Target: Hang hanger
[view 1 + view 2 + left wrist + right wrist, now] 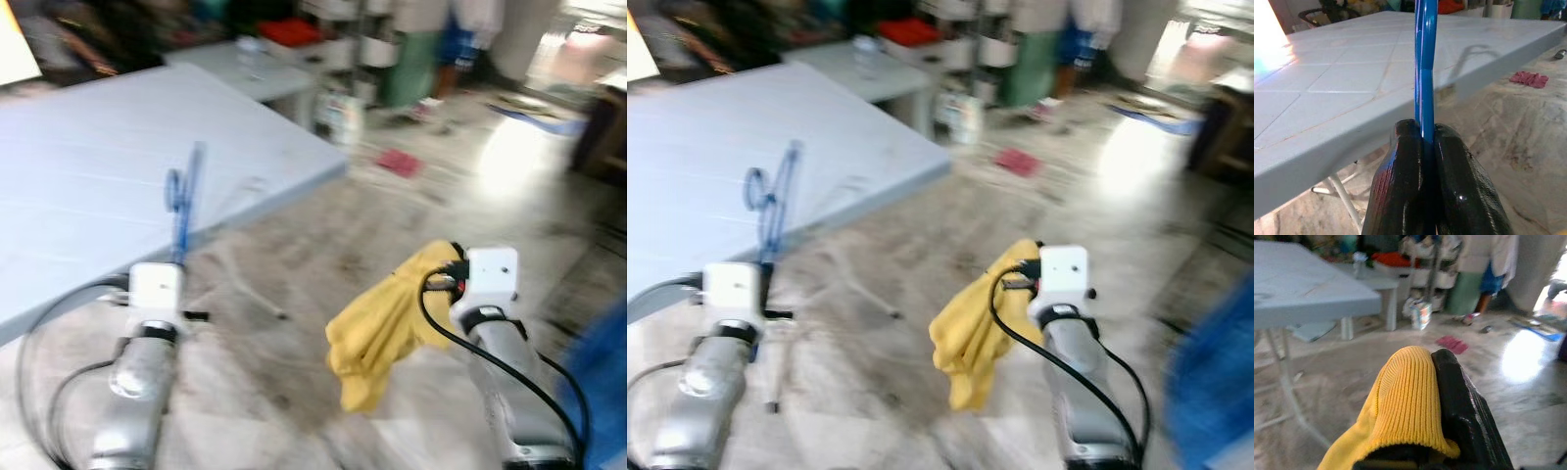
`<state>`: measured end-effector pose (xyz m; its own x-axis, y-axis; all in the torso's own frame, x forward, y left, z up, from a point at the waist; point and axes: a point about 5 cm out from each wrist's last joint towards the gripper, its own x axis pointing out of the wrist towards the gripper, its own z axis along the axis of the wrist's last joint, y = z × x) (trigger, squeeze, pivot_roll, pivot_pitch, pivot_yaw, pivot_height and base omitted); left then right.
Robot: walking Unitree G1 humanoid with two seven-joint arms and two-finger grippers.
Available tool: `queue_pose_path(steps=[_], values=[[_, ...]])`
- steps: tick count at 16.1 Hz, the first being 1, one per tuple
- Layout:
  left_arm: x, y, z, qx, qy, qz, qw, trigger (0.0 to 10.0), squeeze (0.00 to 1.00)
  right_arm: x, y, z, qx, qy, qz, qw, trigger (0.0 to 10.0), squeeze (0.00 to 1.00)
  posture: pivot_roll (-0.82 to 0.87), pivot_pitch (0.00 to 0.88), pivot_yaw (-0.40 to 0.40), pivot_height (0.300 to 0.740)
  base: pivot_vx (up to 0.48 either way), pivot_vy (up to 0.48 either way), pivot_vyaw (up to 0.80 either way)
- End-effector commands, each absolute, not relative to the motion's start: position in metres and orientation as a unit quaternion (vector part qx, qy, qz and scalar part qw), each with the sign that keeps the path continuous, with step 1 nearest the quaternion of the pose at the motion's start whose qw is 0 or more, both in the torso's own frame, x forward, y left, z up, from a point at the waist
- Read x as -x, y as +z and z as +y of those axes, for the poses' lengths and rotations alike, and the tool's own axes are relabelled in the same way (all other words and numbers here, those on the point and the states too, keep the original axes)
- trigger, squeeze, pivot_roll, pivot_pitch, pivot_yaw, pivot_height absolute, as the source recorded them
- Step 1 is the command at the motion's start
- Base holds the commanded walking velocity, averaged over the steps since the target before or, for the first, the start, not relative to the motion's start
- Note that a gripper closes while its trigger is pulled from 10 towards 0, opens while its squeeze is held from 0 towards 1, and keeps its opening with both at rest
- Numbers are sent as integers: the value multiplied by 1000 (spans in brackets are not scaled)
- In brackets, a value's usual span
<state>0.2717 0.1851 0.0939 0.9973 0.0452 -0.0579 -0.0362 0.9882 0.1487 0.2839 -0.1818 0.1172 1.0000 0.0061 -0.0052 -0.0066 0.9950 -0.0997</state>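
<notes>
Beside table, tool-clamped blue hanger

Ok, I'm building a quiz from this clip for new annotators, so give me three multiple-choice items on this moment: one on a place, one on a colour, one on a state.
1. Where does the pale blue table stand?
A. Ahead on the robot's left
B. Ahead on the robot's right
C. Beneath the garment

2. What colour is the hanger in the left hand?
A. Red
B. Blue
C. White

3. What is the state of the right hand?
A. Open and free
B. Shut on the hanger
C. Shut on the yellow knitted garment

Answers:
1 A: in the head views the tabletop fills the left side.
2 B: the left wrist view shows a blue bar pinched between the black fingers.
3 C: the right wrist view shows ribbed yellow cloth pressed against a black finger, and it hangs from that hand in the head views.
</notes>
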Motion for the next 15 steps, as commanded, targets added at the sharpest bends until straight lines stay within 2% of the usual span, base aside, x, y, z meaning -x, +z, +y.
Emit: queue_pose_path(steps=[1,2,6,10,15], values=[[-272,97,186,-72,14,31,997,10000,0,-285,126,-181,49,3,-16,999,10000,0,69,0,-49,740,0,0,800],[-272,97,186,-72,14,31,997,10000,0,-285,126,-181,49,3,-16,999,10000,0,69,0,-49,740,0,0,800],[-276,102,195,-94,13,23,995,10000,0,-284,113,-191,6,-35,1,999,10000,0,131,0,-21,740,0,0,0],[-281,111,201,-113,13,16,993,10000,0,-293,107,-180,-27,-47,1,999,10000,0,151,0,-9,740,0,0,0],[-285,124,196,-99,37,-3,994,10000,0,-300,109,-184,-32,-48,1,998,10000,0,148,0,-57,740,0,0,0]])
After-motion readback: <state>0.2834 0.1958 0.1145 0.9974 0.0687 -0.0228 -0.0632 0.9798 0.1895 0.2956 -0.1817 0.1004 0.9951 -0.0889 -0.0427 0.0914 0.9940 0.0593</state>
